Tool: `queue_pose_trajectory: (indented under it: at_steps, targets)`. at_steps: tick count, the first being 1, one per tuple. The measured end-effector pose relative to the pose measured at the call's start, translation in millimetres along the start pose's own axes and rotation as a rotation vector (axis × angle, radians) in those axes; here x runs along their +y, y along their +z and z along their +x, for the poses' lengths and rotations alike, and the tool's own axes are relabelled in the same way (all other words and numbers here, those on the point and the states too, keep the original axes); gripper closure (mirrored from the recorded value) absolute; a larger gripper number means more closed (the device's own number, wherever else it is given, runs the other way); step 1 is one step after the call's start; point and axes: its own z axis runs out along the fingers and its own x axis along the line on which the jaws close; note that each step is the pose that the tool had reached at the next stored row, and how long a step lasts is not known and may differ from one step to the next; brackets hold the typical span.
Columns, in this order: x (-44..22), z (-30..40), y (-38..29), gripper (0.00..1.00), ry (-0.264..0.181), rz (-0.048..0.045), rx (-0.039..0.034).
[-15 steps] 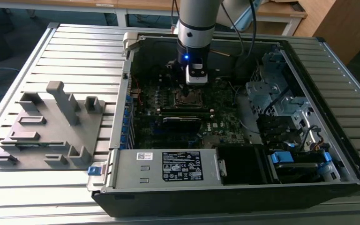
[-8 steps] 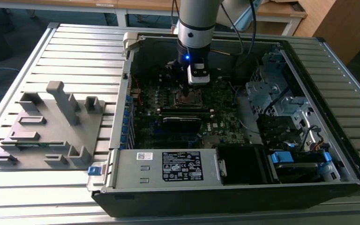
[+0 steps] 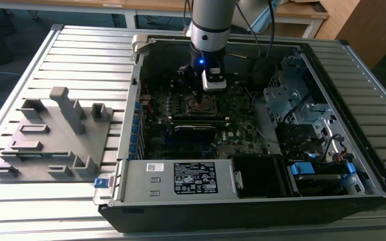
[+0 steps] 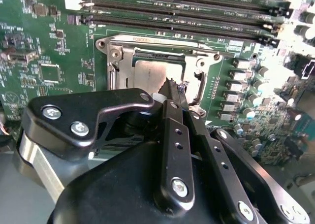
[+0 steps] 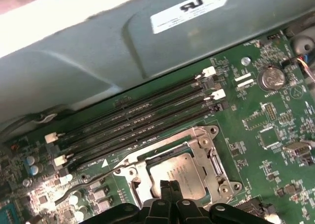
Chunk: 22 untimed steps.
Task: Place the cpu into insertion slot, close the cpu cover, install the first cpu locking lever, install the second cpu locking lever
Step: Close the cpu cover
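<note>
The cpu [image 4: 150, 74] lies in the insertion slot [image 4: 110, 74] on the green motherboard, its dull grey face [image 5: 179, 171] showing through the cut-out. Around it the silver cpu cover [image 5: 209, 152] lies flat on the socket. One thin lever rod [image 4: 167, 41] runs along the socket side by the memory slots. A second bent lever [image 4: 201, 83] lies on the adjacent side. My gripper [image 4: 173, 86] is shut, with its black tips together just over the cpu's edge, close to the bent lever. In the exterior view the gripper [image 3: 210, 85] hangs right above the socket [image 3: 203, 104].
Long black memory slots [image 5: 133, 120] run beside the socket. The grey power supply box [image 3: 179, 178] closes the case's near side, and drive cages [image 3: 293, 100] stand on the exterior view's right. A grey fixture [image 3: 52, 135] sits on the slatted table on the exterior view's left.
</note>
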Motion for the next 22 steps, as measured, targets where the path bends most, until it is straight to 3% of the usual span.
queue_pose_trajectory:
  at_steps: [22]
  targets:
    - [0.0,0.0,2.7,0.9,-0.372,0.0017,-0.001]
